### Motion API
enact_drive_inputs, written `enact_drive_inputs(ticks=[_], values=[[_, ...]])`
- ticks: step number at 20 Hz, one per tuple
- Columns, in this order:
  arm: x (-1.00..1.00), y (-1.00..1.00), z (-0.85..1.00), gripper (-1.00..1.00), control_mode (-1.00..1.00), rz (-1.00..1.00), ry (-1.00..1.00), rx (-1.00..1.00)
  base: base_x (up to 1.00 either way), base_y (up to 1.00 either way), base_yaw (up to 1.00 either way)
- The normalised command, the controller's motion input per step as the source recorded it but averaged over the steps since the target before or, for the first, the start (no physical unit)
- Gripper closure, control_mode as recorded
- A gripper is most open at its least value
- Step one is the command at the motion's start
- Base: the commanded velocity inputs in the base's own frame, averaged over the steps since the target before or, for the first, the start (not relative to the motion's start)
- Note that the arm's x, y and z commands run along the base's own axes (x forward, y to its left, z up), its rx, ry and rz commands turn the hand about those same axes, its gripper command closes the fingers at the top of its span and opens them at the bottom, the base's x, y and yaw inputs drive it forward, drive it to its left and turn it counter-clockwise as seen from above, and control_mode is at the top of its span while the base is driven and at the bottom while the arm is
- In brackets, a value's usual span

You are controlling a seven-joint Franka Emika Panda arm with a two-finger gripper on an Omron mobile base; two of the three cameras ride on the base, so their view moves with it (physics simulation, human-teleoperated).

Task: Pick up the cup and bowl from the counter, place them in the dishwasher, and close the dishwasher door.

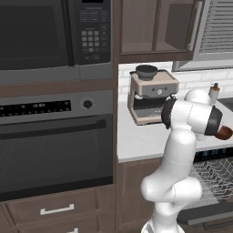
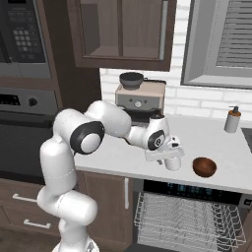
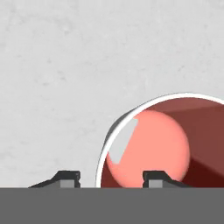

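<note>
We are hovering our gripper (image 3: 107,179) straight over the upright cup (image 3: 170,144) on the counter (image 3: 65,65), one fingertip inside its rim and one outside, jaws partly apart and gripping nothing yet, the bowl (image 2: 204,167) sitting just beside.

White subway-tile wall (image 2: 206,101) behind tool; brown wooden upper cabinets (image 2: 123,32) above; grey-framed louvred window (image 2: 221,42) upper right; black glass-fronted oven (image 1: 54,150) far left.
</note>
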Motion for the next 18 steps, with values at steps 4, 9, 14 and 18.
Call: enact_drive_inputs(ticks=[4,9,14,18], values=[[0.00,-0.15,0.00,1.00,-1.00,0.00,0.00,0.05,0.00,0.00,0.00],[-0.38,-0.15,0.00,1.00,-1.00,0.00,0.00,0.15,0.00,0.00,0.00],[-1.00,0.10,0.31,1.00,-1.00,0.00,-0.25,0.28,0.00,0.00,0.00],[-1.00,0.39,0.70,1.00,-1.00,0.00,-0.32,0.10,0.00,0.00,0.00]])
